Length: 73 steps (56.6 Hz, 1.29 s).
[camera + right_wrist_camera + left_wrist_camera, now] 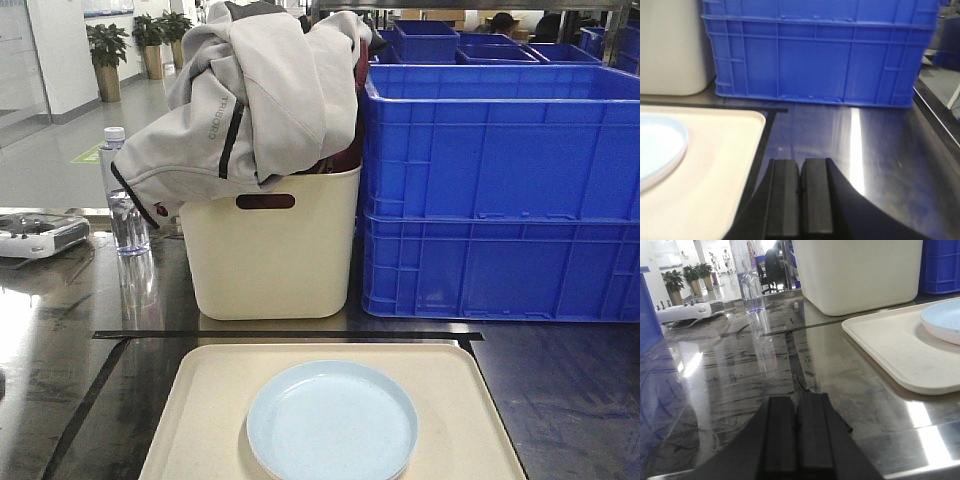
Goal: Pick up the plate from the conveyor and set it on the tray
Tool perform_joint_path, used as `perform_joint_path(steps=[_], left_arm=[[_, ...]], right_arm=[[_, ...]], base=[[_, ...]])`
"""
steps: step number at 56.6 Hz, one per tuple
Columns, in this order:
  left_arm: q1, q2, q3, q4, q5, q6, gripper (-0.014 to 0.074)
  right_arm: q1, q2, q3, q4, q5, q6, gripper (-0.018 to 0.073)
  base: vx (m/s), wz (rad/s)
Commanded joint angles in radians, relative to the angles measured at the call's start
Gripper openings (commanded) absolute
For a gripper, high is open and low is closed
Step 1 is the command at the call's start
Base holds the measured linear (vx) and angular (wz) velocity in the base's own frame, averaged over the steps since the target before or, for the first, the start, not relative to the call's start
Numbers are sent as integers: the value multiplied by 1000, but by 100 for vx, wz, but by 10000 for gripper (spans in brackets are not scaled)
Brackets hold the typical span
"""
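Plate [332, 420]: on your tray [210, 400]
Tub [270, 255]: 12 o'clock of tray
Crates [500, 200]: 3 o'clock of tub
Bottle [125, 195]: 9 o'clock of tub

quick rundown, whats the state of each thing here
left gripper: shut, empty
right gripper: shut, empty
light blue plate: flat on the tray, empty
tray: holds only the plate
cream tub: stuffed with a grey jacket
water bottle: upright, capped
blue crates: stacked

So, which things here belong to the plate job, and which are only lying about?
Job: light blue plate, lying on the cream tray; left gripper and right gripper, both shut and empty.

Lying about: cream tub with jackets, water bottle, blue crates.
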State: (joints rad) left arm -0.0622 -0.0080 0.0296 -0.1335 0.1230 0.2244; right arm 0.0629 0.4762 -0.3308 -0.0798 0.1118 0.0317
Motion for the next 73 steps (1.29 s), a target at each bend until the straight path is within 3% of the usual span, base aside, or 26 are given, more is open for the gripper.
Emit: perform_joint_path(steps=[1, 11, 20, 26, 73], left_arm=[[2, -17, 22, -4, -79, -9, -6], [2, -17, 22, -4, -79, -9, -6], [2, -17, 22, -4, -79, -9, -6], [2, -17, 22, -4, -79, -9, -6], [2, -17, 22, -4, -79, -9, -6]], right_arm=[[-4, -107, 89, -60, -100, 49, -9], [-54, -295, 294, -18, -70, 55, -9], [-98, -426, 377, -2, -69, 55, -9], [-97, -505, 376, -25, -43, 55, -9], [-93, -500, 376, -26, -63, 56, -9]], base=[[0, 0], [0, 0], [0, 0], [0, 0], [0, 0]])
